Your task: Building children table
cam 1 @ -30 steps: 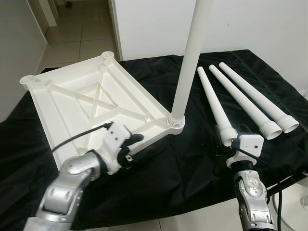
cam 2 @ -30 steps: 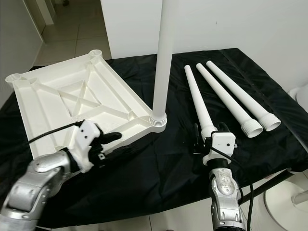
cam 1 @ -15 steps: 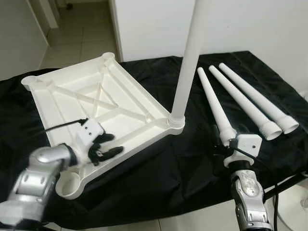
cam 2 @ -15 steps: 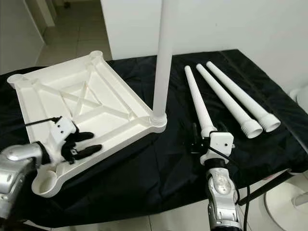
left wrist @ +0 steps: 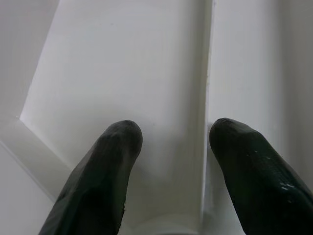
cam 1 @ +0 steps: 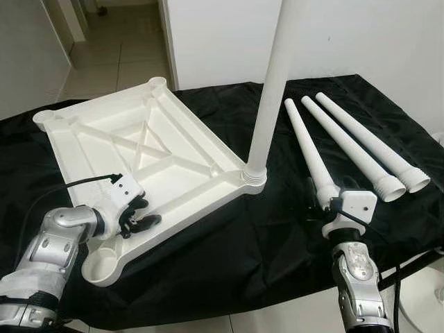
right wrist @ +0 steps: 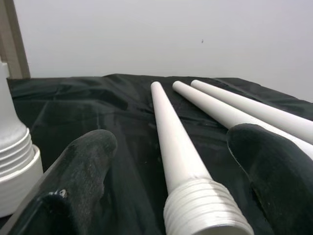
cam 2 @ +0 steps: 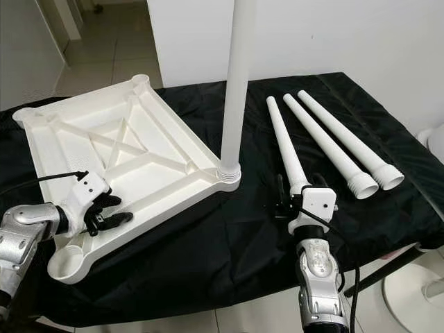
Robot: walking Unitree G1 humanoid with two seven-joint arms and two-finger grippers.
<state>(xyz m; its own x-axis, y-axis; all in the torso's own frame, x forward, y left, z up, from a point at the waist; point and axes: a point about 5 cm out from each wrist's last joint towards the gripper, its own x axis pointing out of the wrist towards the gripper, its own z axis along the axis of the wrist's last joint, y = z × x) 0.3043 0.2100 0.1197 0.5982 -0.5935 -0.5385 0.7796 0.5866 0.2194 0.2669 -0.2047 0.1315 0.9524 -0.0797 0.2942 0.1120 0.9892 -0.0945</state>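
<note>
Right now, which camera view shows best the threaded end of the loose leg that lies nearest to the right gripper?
The right wrist view: the threaded end is close and sharp, between the open fingers of the right gripper. In the eye views the same leg shows in full length on the black cloth, but the gripper's housing covers its threaded end.

Left claw (cam 1: 142, 215) open, arm bent inward low. Right claw (cam 2: 300, 189) open, forearm reaching straight forward.

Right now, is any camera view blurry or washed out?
Left wrist view: bright and low in contrast, white tabletop underside nearly featureless, claw fingers soft. Right wrist view: nearest table leg sharp, claw fingers blurred. Eye views: evenly lit, sharp.
</note>
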